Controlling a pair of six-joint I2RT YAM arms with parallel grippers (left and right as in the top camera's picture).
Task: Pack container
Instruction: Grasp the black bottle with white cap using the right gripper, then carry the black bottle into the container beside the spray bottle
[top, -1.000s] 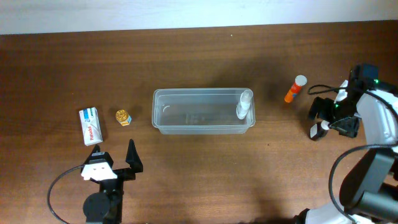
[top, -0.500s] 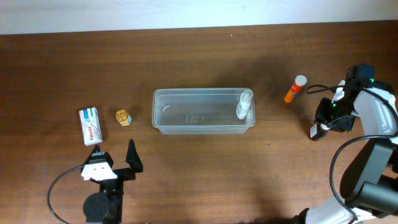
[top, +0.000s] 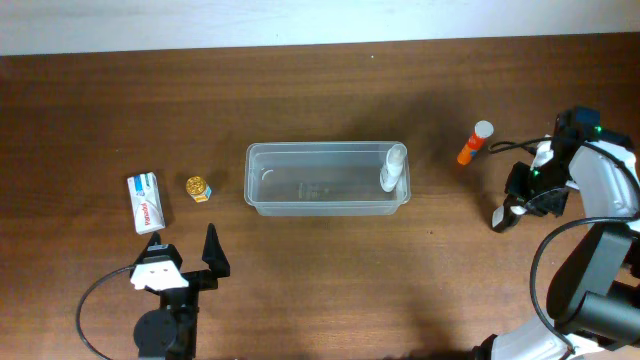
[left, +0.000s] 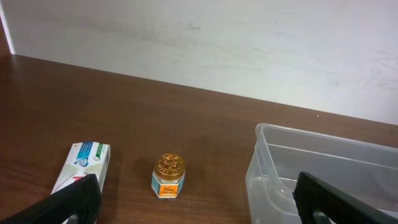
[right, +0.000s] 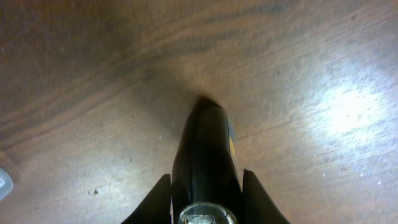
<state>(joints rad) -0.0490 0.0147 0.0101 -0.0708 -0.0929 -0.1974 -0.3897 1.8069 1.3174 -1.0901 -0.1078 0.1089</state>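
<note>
The tub (top: 320, 210) sits in the middle of the desk (top: 320, 90). A small white bottle (top: 392, 168) is already inside, at its right end. An orange tube (top: 474, 143) lies near the tub on the right. A jar (top: 198, 188) and a box (top: 146, 202) lie on the left.

The right gripper (top: 503, 214) is far right. Its fingers (right: 160, 198) pinch a dark bottle (right: 206, 149) whose tip touches the desk. The left gripper (top: 185, 256) has its fingers spread and holds nothing.

I think the step is picking up the dark bottle. Next it must go up, left over the tub, and drop inside.
</note>
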